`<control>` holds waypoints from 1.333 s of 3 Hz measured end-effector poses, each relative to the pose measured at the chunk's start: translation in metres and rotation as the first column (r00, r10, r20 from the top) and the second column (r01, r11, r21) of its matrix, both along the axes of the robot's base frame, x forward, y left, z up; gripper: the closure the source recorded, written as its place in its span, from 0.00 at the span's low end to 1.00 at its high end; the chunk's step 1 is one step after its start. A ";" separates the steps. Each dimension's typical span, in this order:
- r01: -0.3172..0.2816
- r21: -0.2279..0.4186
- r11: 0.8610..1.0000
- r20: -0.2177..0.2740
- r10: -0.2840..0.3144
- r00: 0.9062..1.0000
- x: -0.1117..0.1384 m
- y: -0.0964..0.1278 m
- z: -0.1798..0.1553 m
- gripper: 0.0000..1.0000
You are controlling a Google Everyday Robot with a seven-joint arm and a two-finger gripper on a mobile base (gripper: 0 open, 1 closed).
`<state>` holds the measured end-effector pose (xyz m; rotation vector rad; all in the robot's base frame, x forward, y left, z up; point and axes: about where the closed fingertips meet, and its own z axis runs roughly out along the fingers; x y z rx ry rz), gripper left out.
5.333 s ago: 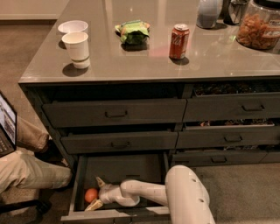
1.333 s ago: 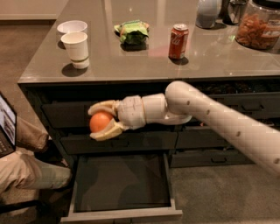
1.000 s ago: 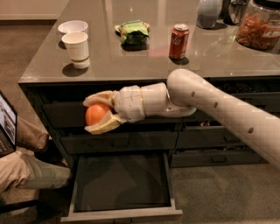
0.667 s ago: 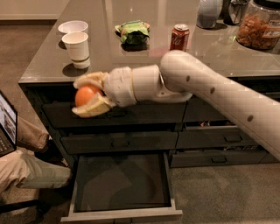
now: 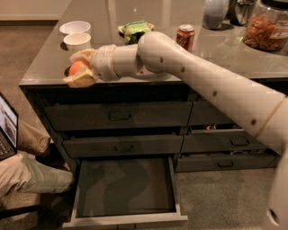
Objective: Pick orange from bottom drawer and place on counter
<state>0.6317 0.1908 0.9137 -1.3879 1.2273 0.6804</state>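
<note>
My gripper [image 5: 79,68] is shut on the orange [image 5: 77,68], a small round bright-orange fruit held between the two pale fingers. It hangs just above the front left part of the counter [image 5: 49,63], right in front of the white paper cup [image 5: 77,42]. The white arm reaches in from the right across the counter's front edge. The bottom drawer [image 5: 124,184] stands pulled open below, its flat dark inside bare.
A white bowl [image 5: 74,27] stands behind the cup. A green snack bag [image 5: 133,29], a red soda can [image 5: 186,35], a grey jug [image 5: 214,12] and a jar of snacks [image 5: 267,28] sit further back. A seated person's knee [image 5: 27,175] and a laptop [image 5: 6,130] are at the left.
The gripper lifted the orange out of the bottom drawer, raised it past the upper drawer fronts and brought it up and left over the counter's front edge. The drawer stays open.
</note>
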 end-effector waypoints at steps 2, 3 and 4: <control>0.089 -0.007 0.996 -0.010 -0.089 0.996 0.051 0.023 0.001 1.00; 0.099 0.006 0.995 -0.025 -0.099 0.995 0.050 0.018 -0.005 1.00; 0.164 0.029 0.986 -0.067 -0.162 0.985 0.064 -0.016 -0.026 1.00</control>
